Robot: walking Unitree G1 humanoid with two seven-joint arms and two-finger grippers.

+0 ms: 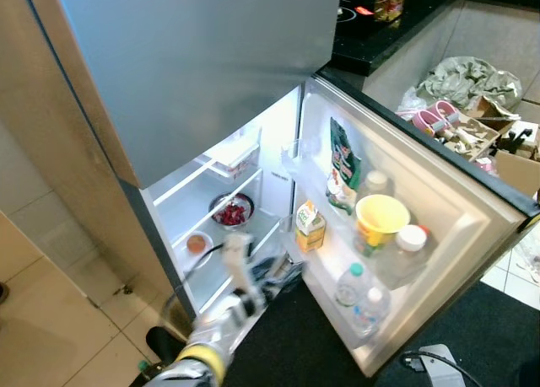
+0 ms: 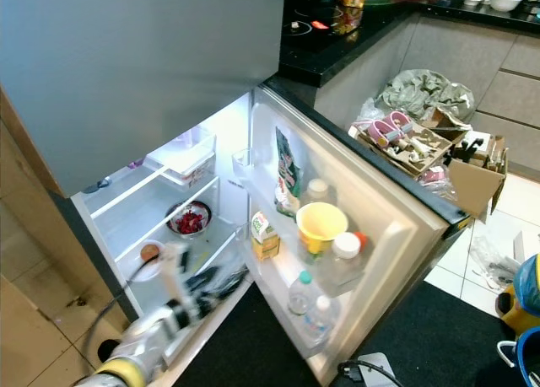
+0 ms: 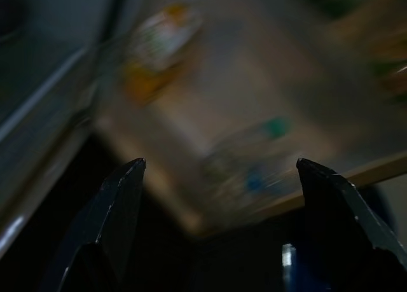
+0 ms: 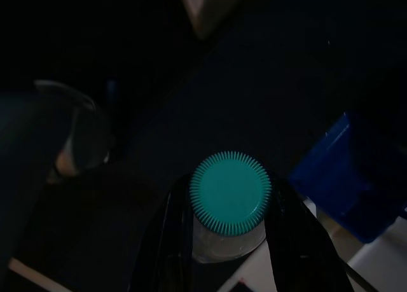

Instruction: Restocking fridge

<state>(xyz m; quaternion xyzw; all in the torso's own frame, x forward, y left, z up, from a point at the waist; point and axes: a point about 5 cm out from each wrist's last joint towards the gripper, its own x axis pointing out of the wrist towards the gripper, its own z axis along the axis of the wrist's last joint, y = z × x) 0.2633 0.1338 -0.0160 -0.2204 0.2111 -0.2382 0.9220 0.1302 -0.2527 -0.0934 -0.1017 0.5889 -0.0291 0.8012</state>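
Note:
The fridge point(image 1: 211, 83) stands open with its door point(image 1: 439, 193) swung to the right. The door shelves hold a juice carton point(image 1: 310, 227), a yellow cup point(image 1: 381, 214), a green bag point(image 1: 342, 163) and two water bottles point(image 1: 350, 284). Inside are a bowl of red food point(image 1: 232, 211) and a small dish point(image 1: 197, 243). My left gripper point(image 1: 283, 269) reaches low toward the fridge's bottom edge, open and holding nothing point(image 3: 219, 165). In the dark right wrist view, my right gripper point(image 4: 227, 206) is shut on a clear bottle with a teal cap point(image 4: 230, 191).
A black mat point(image 1: 287, 336) lies on the floor before the fridge. Cardboard boxes of clutter point(image 1: 472, 134) stand to the right under a black counter point(image 1: 371, 33). A wooden panel point(image 1: 51, 151) flanks the fridge on the left. A blue container point(image 2: 523, 319) sits low right.

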